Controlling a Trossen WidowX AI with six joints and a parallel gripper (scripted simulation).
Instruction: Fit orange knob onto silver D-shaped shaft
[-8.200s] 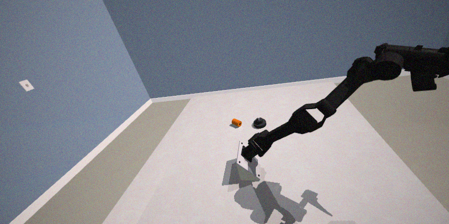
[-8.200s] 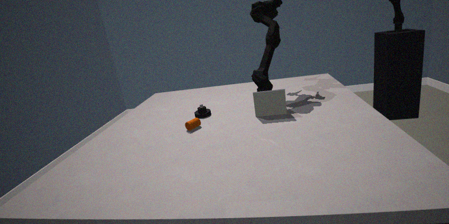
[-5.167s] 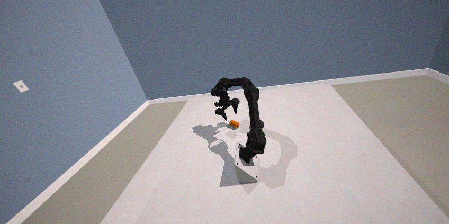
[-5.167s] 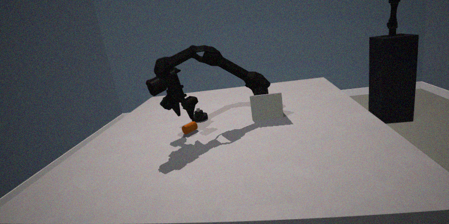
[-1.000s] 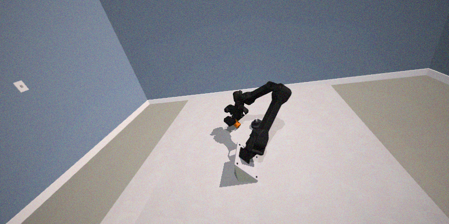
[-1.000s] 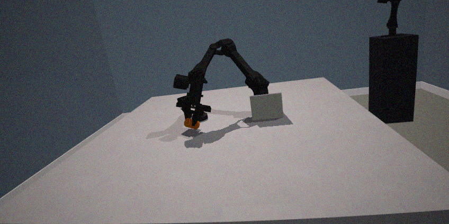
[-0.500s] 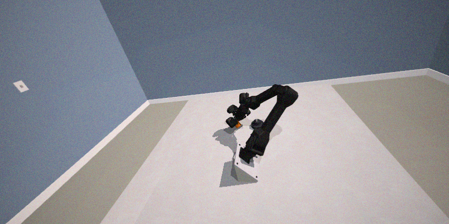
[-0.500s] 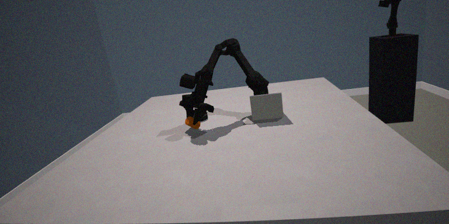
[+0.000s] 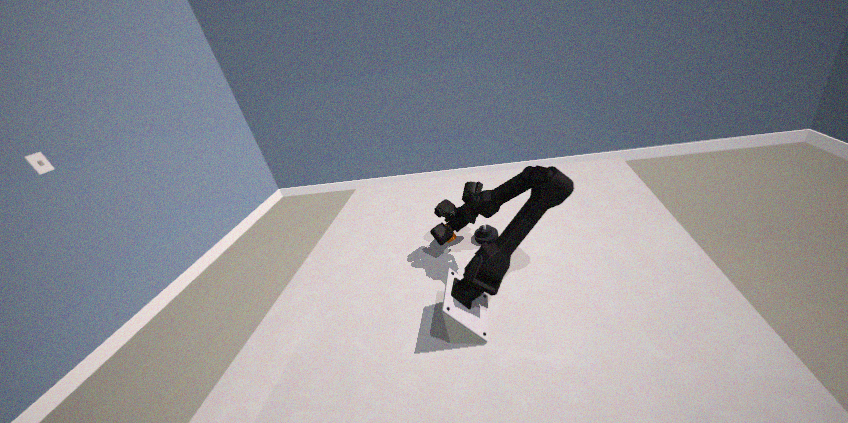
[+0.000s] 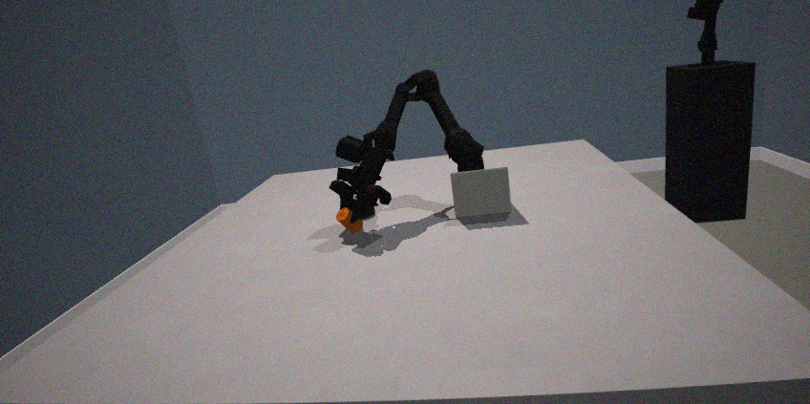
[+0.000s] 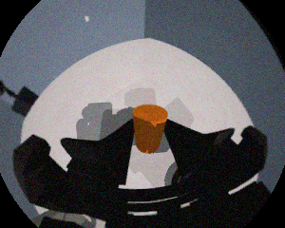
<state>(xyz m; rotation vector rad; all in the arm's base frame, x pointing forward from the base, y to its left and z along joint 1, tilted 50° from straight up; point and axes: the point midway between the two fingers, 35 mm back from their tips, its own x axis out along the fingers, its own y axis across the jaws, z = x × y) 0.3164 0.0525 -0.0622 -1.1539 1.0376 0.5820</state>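
My gripper (image 9: 445, 234) (image 10: 356, 213) (image 11: 148, 121) is shut on the orange knob (image 9: 452, 237) (image 10: 348, 219) (image 11: 149, 128) and holds it a little above the white table, tilted. In the wrist view the knob sticks out from between the two dark fingers, and its underside hole is hidden. The dark round pedestal (image 9: 486, 235) with its short shaft stands on the table just right of the gripper in the top view, close beside the arm's lower link. I cannot make out the pedestal in the other two views.
The arm's base sits on a tilted pale mounting plate (image 9: 467, 316) (image 10: 480, 191). A tall black box (image 10: 707, 138) carrying a second small robot arm is off the table at the right. The table edges run along the left and the front.
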